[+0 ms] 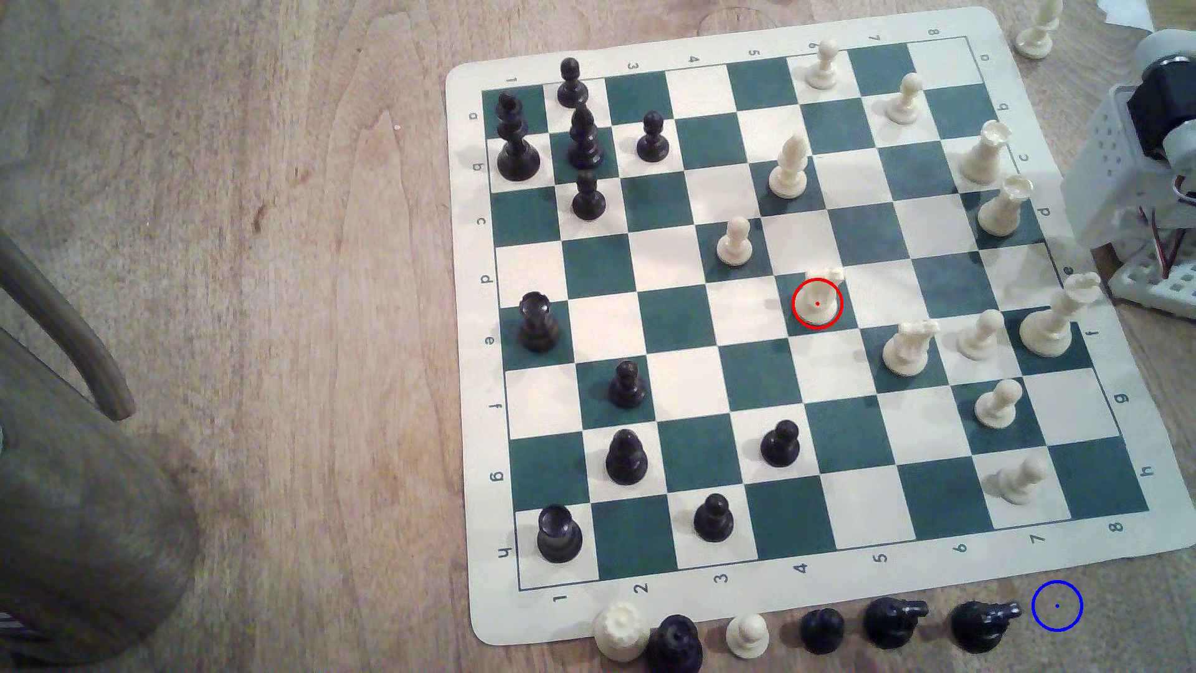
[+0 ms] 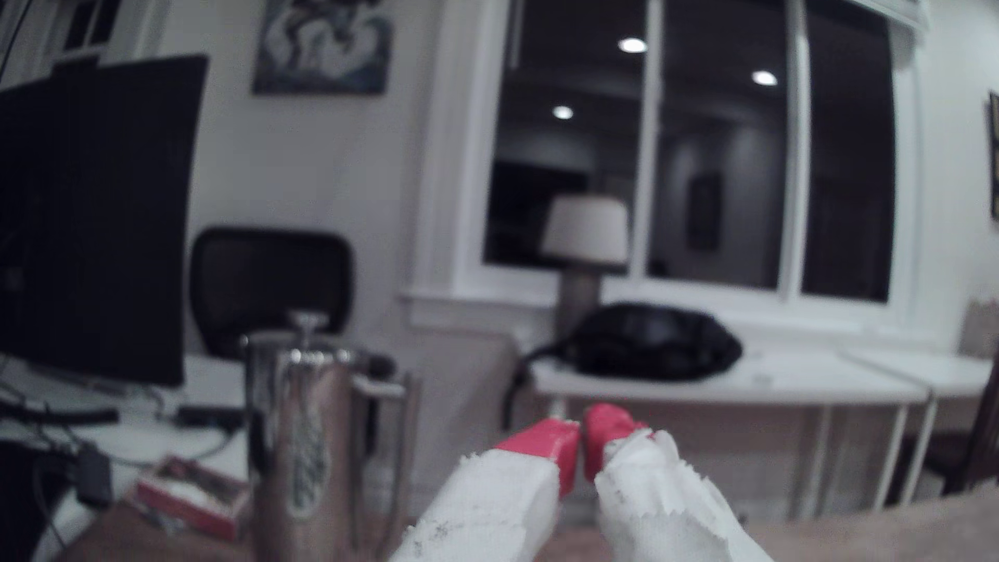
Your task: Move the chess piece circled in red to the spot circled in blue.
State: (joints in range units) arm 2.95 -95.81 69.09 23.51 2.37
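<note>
The white gripper with red tips (image 2: 581, 440), jaws nearly closed and empty, points at the room. The small cream plastic knight (image 1: 818, 299) stands mid-board; reaching is not begun, so next open, descend.

Arm (image 1: 1139, 168) folded back at the exterior view's right edge, off the board. Gripper (image 2: 581, 432) raised and pointing level into the room. Red fingertips (image 2: 557, 440) closed together, holding nothing.

The cream knight (image 1: 817, 301) looks like smooth plastic; the tabletop (image 1: 259, 259) is matt grained wood; the coffee press (image 2: 302, 432) is glossy metal.
</note>
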